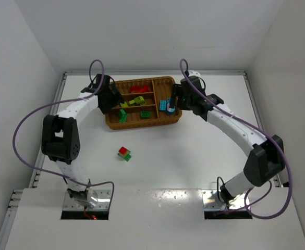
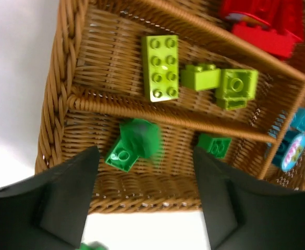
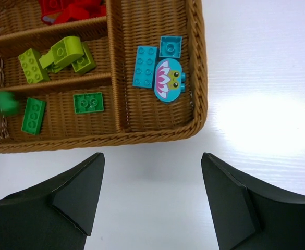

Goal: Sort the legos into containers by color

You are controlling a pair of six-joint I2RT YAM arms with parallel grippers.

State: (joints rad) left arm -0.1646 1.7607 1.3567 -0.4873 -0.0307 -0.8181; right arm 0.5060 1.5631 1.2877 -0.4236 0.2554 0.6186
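Left gripper over blurred, tilted green lego

L gripper open, jaws wide, angled down; R gripper open likewise.

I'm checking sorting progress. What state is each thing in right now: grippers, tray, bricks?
Wicker tray: upright, each of its four slots holds one colour.
Left gripper: open, empty, above the tray's green slot.
Right gripper: open, empty, above the table beside the tray.
Red-green stack: two bricks joined, on the table outside the tray.
Blurred green brick: in mid-air, falling towards the green slot, below the left gripper.
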